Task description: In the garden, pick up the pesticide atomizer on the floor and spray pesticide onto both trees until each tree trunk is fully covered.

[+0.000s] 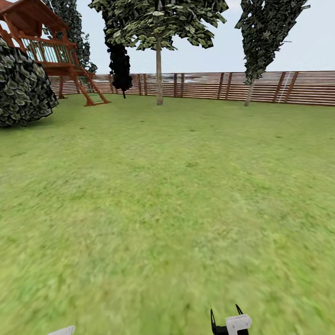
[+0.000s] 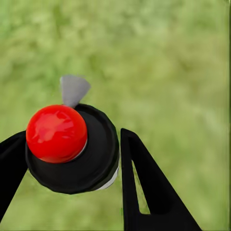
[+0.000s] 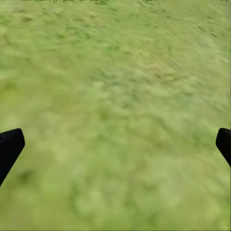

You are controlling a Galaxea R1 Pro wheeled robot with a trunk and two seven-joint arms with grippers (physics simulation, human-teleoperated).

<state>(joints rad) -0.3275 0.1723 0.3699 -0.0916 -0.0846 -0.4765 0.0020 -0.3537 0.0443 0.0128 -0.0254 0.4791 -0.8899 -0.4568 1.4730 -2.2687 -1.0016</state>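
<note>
**Atomizer clamped in the left pincer, trees far across the lawn**

While the lawn (image 1: 167, 209) spreads wide and green ahead, the atomizer (image 2: 72, 147) sits wedged in the left gripper (image 2: 72, 159), seen from the left wrist camera. Its round black body lies against the black finger (image 2: 10, 163) on one side, and the other finger (image 2: 144, 187) stands just beside it on the opposite side, so the pincer is clenched on the bottle. The red tip (image 2: 57, 133) points toward the camera, off-centre on the black cap, and a small grey wedge (image 2: 73, 89) juts from the cap's rim at about 12 o'clock. Blurred grass lies behind.

From the head camera, the right gripper (image 1: 226, 314) pokes up at the frame's lower edge, about 5 o'clock, its two black fingers spread apart with nothing between them. The right wrist camera agrees: one fingertip (image 3: 9, 149) at 9 o'clock, the other at 3 o'clock, wide apart over grass.

Far off at 12 o'clock stands a tree (image 1: 158, 23) with a bare straight trunk (image 1: 159, 74) before the slat fence (image 1: 209, 85). Another tree (image 1: 265, 32) rises at 1 o'clock. A wooden playhouse (image 1: 42, 42) and a dark bush (image 1: 23, 88) sit at 10 o'clock.
</note>
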